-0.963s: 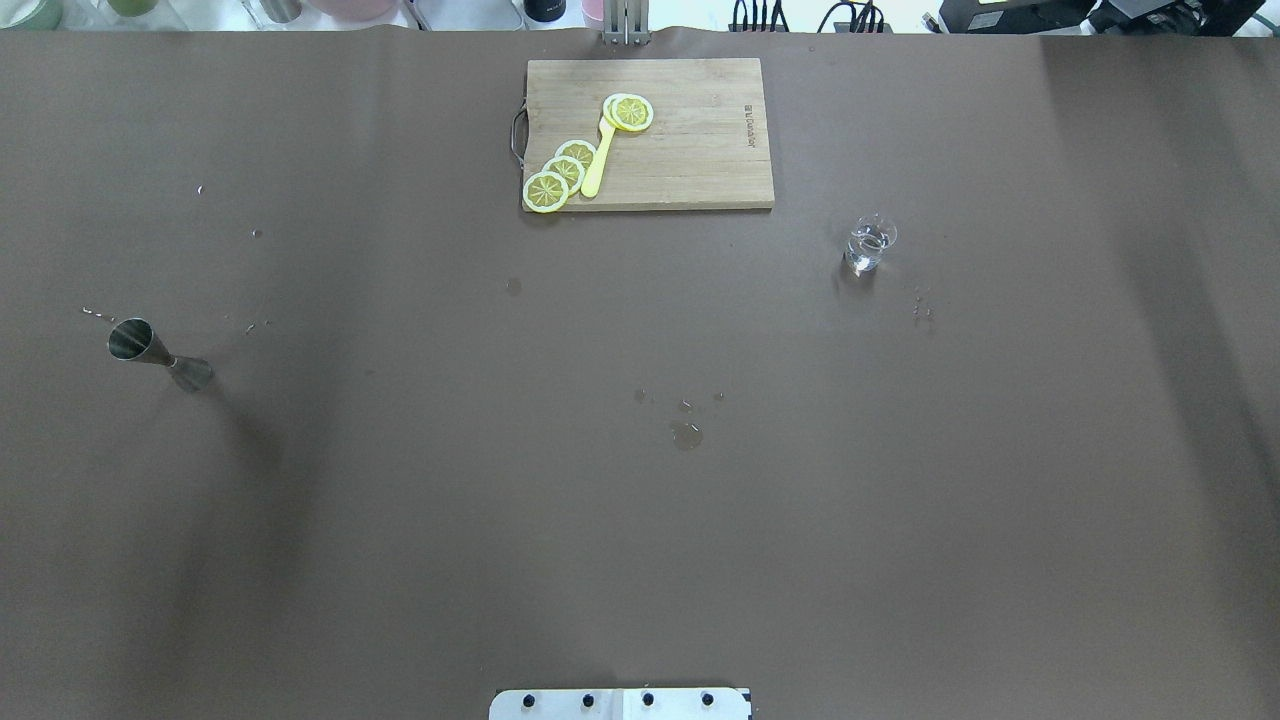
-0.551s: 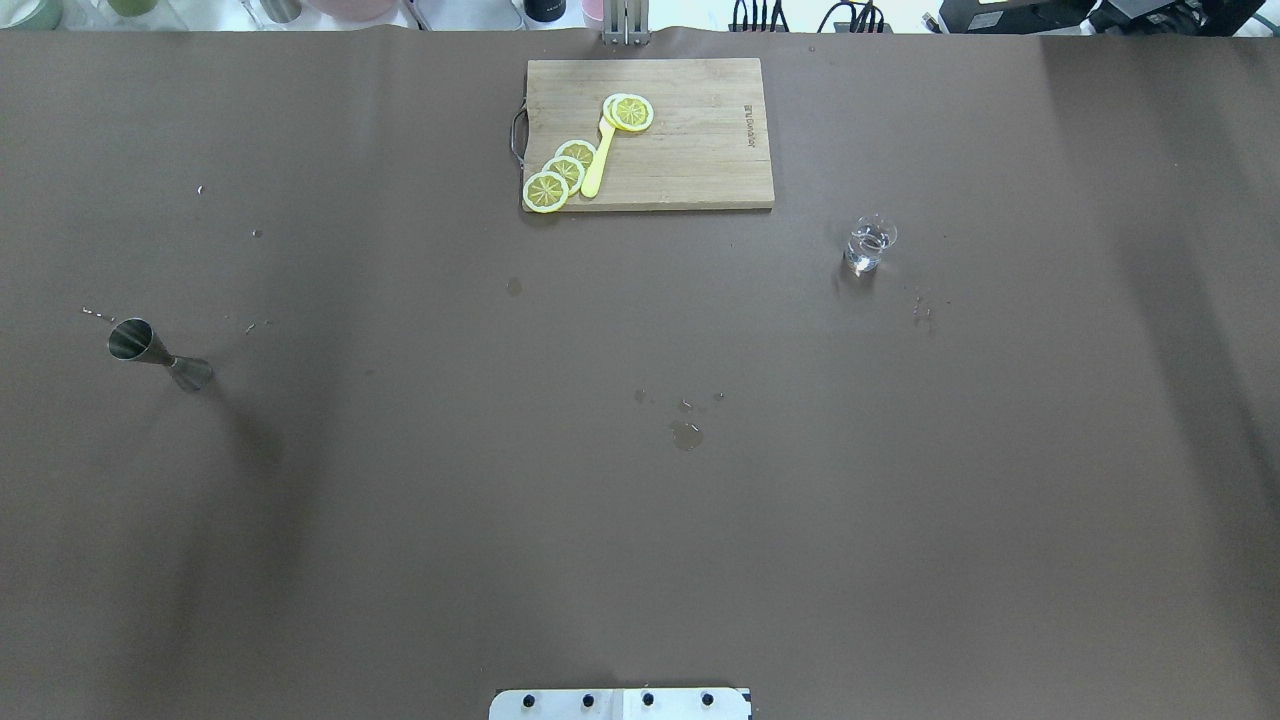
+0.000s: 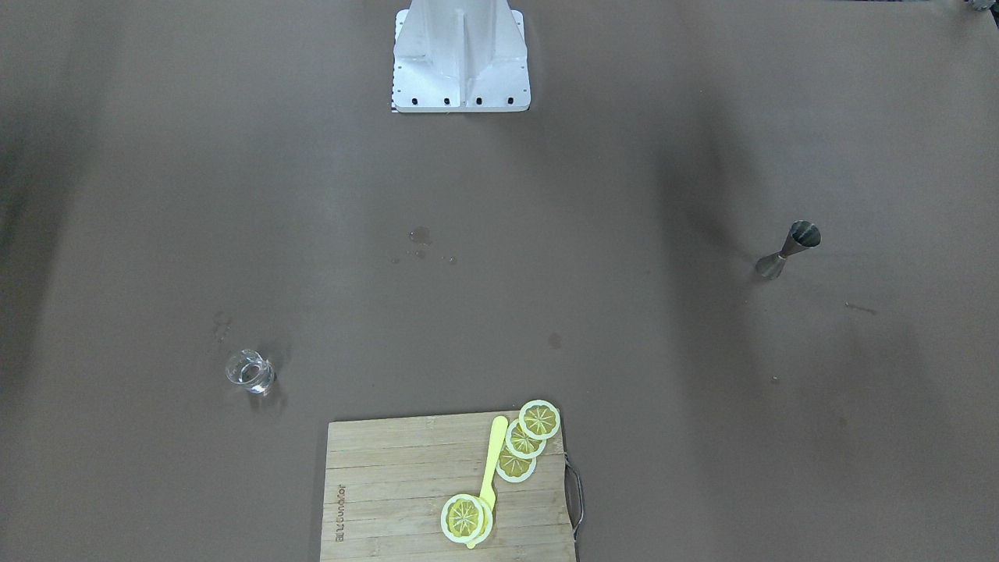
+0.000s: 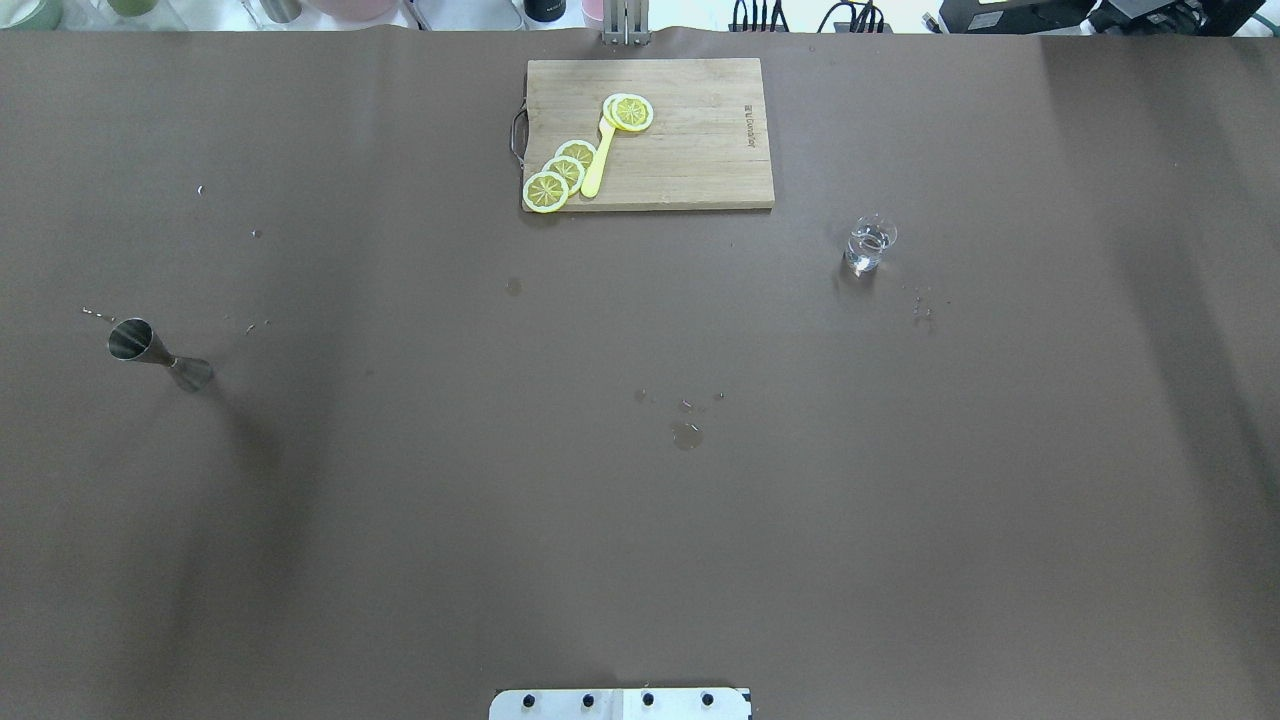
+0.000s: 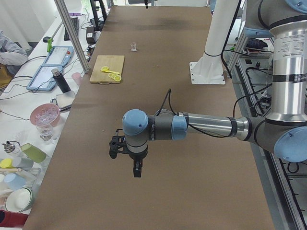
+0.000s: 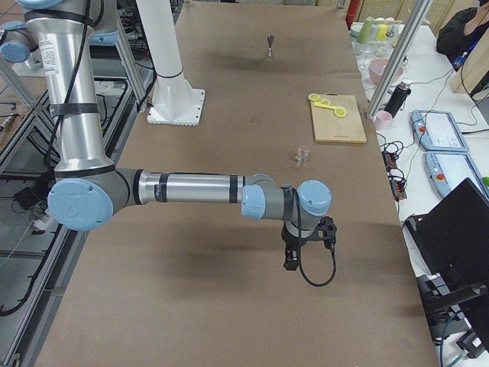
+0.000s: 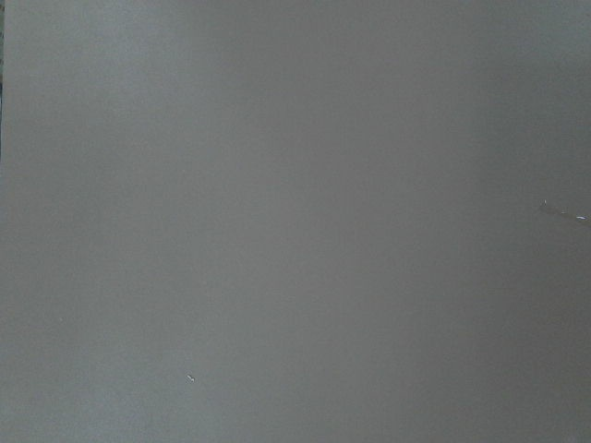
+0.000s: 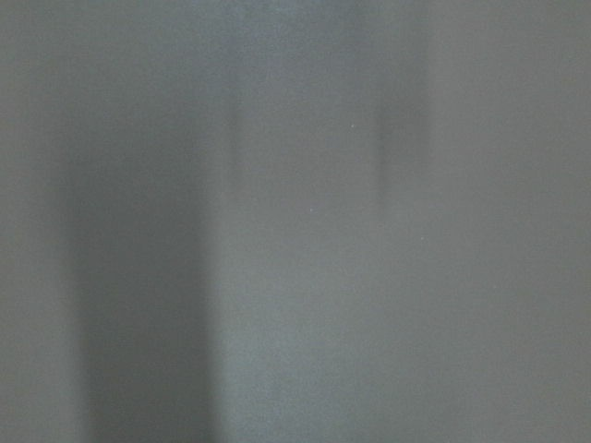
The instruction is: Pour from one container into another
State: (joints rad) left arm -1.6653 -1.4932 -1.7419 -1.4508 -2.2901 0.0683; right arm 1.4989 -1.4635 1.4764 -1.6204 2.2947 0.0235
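Note:
The clear glass cup (image 4: pixel 870 243) stands upright on the brown table at the right, holding a little clear liquid; it also shows in the front view (image 3: pixel 250 371). Far to the left, the steel jigger (image 4: pixel 158 354) stands upright on its own (image 3: pixel 787 250). Neither gripper shows overhead or in the front view. The left gripper (image 5: pixel 136 170) hangs above bare table at the left end, fingers pointing down. The right gripper (image 6: pixel 290 260) hangs the same way at the right end, well short of the cup (image 6: pixel 302 155). I cannot tell whether either is open or shut.
A wooden cutting board (image 4: pixel 690 150) with lemon slices (image 4: pixel 562 172) and a yellow utensil (image 4: pixel 598 160) lies at the far middle. Small water drops (image 4: pixel 686 434) dot the table centre. The robot's white base (image 3: pixel 460 62) stands at the near edge.
The cup and jigger have not moved. Only the soft shadows on the table have shifted slightly.

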